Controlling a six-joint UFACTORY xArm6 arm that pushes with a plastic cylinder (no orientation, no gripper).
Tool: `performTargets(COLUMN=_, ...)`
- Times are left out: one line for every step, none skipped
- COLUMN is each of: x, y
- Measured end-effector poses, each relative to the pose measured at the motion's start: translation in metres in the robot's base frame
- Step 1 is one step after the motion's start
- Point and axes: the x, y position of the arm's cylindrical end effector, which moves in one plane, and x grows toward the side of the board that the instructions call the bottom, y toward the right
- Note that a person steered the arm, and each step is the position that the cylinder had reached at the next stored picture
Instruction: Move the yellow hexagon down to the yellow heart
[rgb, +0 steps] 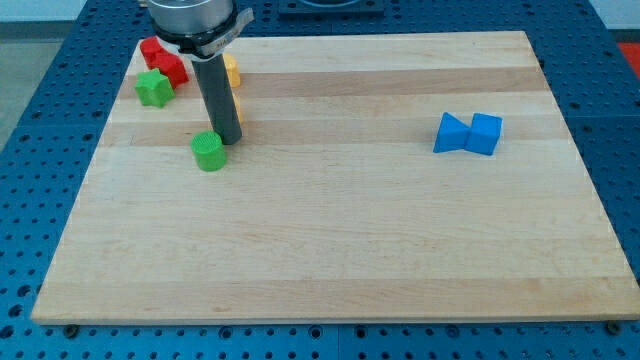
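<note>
Two yellow blocks show only as slivers behind my rod, near the view's top left. The upper yellow block (233, 70) sits above the lower yellow block (239, 108); the rod hides their shapes, so I cannot tell which is the hexagon and which the heart. My tip (228, 138) rests on the board just below the lower yellow block and just right of a green round block (209, 151).
A green star (153, 87) and two red blocks (165, 60) lie left of the rod near the board's top-left corner. Two blue blocks (453, 133) (486, 133) touch each other at the right. The wooden board (340, 250) lies on a blue perforated table.
</note>
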Motion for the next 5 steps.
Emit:
performTargets(x=-0.015, y=0.0)
performTargets(x=-0.037, y=0.0)
performTargets(x=-0.058, y=0.0)
performTargets(x=-0.066, y=0.0)
performTargets(x=-0.063, y=-0.002)
